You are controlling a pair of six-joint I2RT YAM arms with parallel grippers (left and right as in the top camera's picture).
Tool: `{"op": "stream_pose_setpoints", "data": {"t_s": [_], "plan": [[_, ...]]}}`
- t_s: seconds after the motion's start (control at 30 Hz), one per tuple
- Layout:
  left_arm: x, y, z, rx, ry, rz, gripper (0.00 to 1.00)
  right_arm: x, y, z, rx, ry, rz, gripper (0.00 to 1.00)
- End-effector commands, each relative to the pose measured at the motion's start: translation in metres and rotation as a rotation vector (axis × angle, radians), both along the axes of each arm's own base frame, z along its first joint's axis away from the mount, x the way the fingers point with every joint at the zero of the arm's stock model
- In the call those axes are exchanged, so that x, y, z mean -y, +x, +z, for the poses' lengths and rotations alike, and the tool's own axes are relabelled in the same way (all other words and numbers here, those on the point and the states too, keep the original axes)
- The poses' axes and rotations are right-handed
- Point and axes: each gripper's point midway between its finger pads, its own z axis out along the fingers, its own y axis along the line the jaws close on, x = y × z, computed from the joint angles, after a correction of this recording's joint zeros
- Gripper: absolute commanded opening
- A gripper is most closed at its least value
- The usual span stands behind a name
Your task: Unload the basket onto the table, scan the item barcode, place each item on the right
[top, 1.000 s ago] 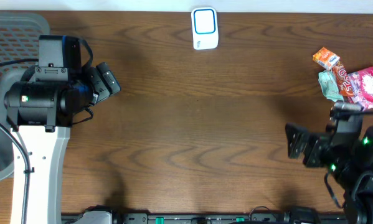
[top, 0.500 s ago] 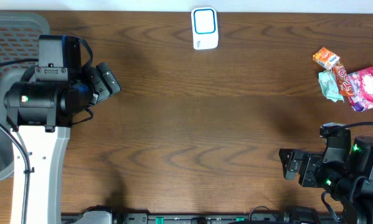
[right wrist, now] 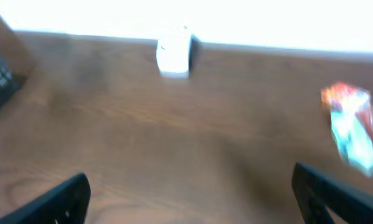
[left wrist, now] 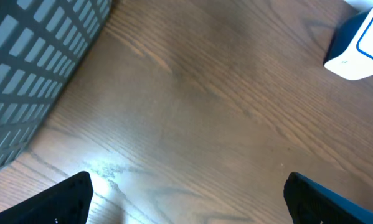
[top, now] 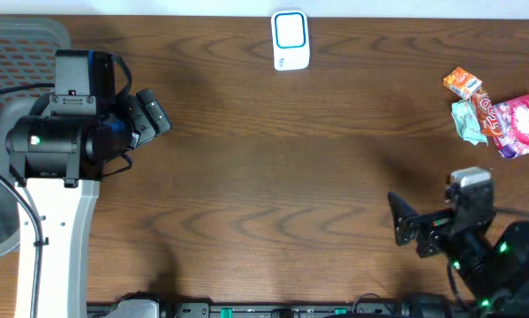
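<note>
Since a second ago the right gripper has drawn back toward the near edge of the table and slid a little leftward, away from the snack packets. The left gripper has not shifted. Both grippers have their fingers spread wide and hold nothing; in each wrist view the two dark fingertips sit at the bottom corners with bare wood between them. The snack packets lie in a small overlapping heap at the far right of the table: an orange packet, a pale green packet and a pink packet, well apart from either gripper. A white and blue scanner stands at the far edge near the middle. A grey mesh basket sits at the far left, beside the left arm. The right wrist view is blurred.
</note>
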Motion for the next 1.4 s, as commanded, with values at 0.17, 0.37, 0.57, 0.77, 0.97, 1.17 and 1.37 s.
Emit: {"op": "stream_pose_setpoints", "data": {"t_s": [0.17,0.37,0.57,0.77,0.97,1.17,1.37], "plan": [[-0.003,0.0,0.0,-0.002,0.018,-0.002,0.98,-0.02,0.009,-0.041,0.298,-0.038,0.121,0.99],[-0.003,0.0,0.0,-0.002,0.018,-0.002,0.98,-0.018,0.021,-0.058,0.442,-0.046,0.107,0.99],[-0.003,0.0,0.001,-0.002,0.018,-0.002,0.98,-0.007,0.032,-0.063,0.563,-0.029,0.026,0.99],[-0.003,0.0,0.0,-0.002,0.018,-0.002,0.98,0.012,0.039,-0.071,0.546,0.035,-0.103,0.99],[-0.003,0.0,0.0,-0.002,0.018,-0.002,0.98,0.019,0.043,-0.085,0.515,0.033,-0.147,0.99],[-0.003,0.0,0.001,-0.002,0.018,-0.002,0.98,0.021,0.046,-0.106,0.466,0.026,-0.156,0.99],[-0.003,0.0,0.001,-0.002,0.018,-0.002,0.98,0.022,0.046,-0.13,0.363,0.038,-0.17,0.99]]}}
